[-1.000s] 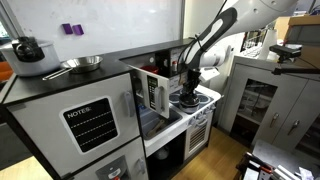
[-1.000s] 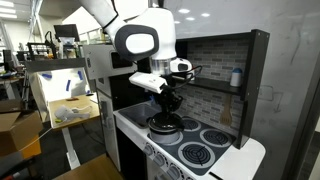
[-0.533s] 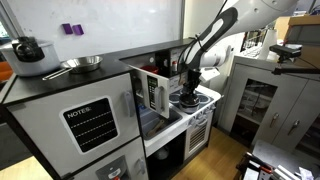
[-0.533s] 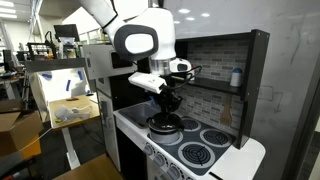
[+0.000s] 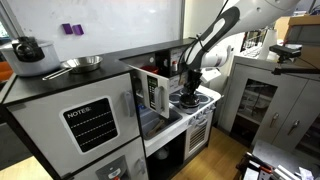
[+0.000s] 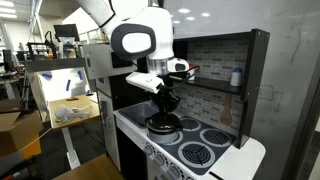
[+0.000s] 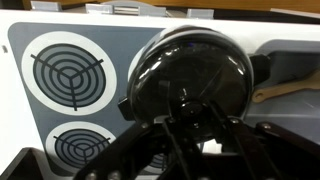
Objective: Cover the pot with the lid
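The small silvery pot [image 6: 163, 128] stands on the near-left burner of the toy stove [image 6: 195, 148]; it also shows in an exterior view [image 5: 185, 100]. The round lid [image 7: 190, 62] fills the middle of the wrist view, glossy and dark, and lies over the pot so that the pot's inside is hidden. My gripper [image 7: 192, 112] comes straight down from above, and its fingers [image 7: 168, 130] close in around the lid's middle knob. In both exterior views the gripper [image 6: 165, 106] [image 5: 187, 88] sits just above the pot.
Dark ringed burners [image 7: 68, 68] lie left of the pot on the white stove top. A wooden spoon [image 7: 288, 88] lies to the right. A large whitish pot and a long-handled pan [image 5: 80, 64] stand on the toy fridge top. A bottle [image 6: 236, 77] stands on the back shelf.
The wrist has shifted very slightly to the left in an exterior view. The lid and pot stay in place.
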### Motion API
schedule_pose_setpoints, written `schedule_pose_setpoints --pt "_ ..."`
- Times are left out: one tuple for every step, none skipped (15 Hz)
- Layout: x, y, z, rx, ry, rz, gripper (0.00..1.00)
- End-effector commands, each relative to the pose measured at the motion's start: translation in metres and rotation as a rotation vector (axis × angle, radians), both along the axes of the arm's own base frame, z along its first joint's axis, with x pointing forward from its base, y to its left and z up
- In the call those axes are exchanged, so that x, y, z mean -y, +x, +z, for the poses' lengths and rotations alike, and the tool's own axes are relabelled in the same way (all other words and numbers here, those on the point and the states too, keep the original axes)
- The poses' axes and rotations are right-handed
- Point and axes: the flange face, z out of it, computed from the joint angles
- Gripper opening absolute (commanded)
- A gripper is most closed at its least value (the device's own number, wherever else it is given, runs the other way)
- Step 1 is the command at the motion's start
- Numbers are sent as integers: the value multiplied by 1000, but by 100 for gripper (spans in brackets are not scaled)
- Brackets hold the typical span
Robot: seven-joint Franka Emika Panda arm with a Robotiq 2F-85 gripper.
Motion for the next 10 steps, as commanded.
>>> schedule_pose_setpoints --pt "-7 -9 4 2 -11 7 8" --pt "-8 -10 3 0 -11 10 8" --pt "-9 -11 3 -1 -11 11 8" --pt "-10 -11 3 -1 -11 12 8" --pt "-11 -12 3 -2 -9 9 8" --pt "-11 -13 3 -5 -7 5 11" --pt "-12 -13 3 -7 -7 1 58" --pt "-12 -14 3 -7 -6 0 59" --pt "-13 -15 3 -9 -5 2 66" --pt "-14 -15 2 -11 -5 4 71"
